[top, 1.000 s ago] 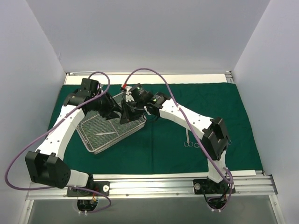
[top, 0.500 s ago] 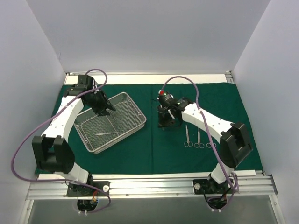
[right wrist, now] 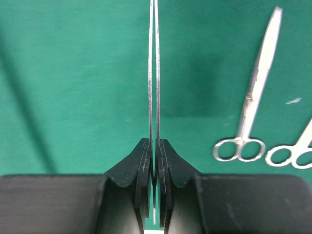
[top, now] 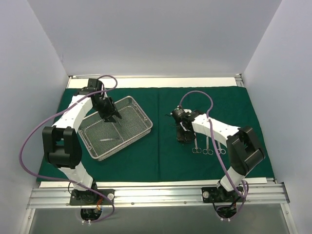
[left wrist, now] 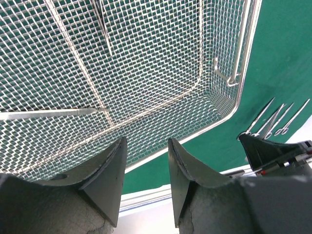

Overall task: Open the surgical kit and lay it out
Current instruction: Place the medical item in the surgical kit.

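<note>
Steel blades, two thin ones side by side, stand between the pads of my right gripper (right wrist: 155, 146). Its fingers are pressed together on the slim forceps (right wrist: 153, 68), and the tips of the forceps point away from the wrist camera, over the green cloth (right wrist: 73, 73). Whether the tips touch the cloth, I cannot tell. Just beside the forceps, on the right in this view, a pair of scissors (right wrist: 253, 92) lies flat on the cloth. The rings of another pair (right wrist: 292, 155) show at the picture's edge. From the top camera I count three such ring-handled pieces in a row, parallel, with the rings toward the arm bases. The right gripper hangs low at the left end of this row, on the right half of the cloth.

My left gripper (left wrist: 146, 161) has its fingers (left wrist: 109, 170) apart, and nothing is between them. It hovers above the wire-mesh tray (left wrist: 243, 73), over the far part of it as the top camera shows. On the mesh floor lies a flat slim instrument (left wrist: 48, 113). The tray stands on the left half of the cloth, turned at an angle to the cloth's edges, well apart from the row of scissors.
</note>
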`<move>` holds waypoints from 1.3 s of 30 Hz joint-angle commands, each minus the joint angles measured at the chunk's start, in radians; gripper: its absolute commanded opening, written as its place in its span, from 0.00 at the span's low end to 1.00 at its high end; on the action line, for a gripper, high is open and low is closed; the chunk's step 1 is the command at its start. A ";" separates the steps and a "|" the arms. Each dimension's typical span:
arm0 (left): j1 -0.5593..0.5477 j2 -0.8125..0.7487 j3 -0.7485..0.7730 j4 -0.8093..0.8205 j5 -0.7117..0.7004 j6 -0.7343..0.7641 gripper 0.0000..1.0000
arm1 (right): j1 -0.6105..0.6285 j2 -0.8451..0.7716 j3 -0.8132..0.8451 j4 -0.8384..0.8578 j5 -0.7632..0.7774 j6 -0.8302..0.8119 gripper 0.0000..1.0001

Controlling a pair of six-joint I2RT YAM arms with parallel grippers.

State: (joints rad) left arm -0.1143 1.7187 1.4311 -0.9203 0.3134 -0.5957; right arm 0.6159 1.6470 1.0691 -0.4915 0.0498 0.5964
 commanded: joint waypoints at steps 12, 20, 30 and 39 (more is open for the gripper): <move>0.013 0.145 0.104 -0.012 -0.057 0.094 0.48 | -0.022 0.046 -0.055 0.013 0.055 -0.066 0.07; 0.024 0.289 0.222 -0.052 -0.123 0.128 0.52 | -0.025 0.077 -0.058 0.019 0.041 -0.067 0.23; 0.038 0.462 0.397 -0.069 -0.162 0.140 0.53 | -0.027 0.076 -0.058 0.022 0.028 -0.066 0.32; 0.042 0.564 0.473 -0.078 -0.180 0.146 0.47 | -0.024 -0.004 0.040 -0.051 0.044 -0.076 0.43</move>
State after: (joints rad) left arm -0.0834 2.2433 1.8698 -1.0149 0.1558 -0.4679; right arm 0.5903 1.7149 1.0431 -0.4717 0.0711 0.5255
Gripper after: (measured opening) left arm 0.473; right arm 0.428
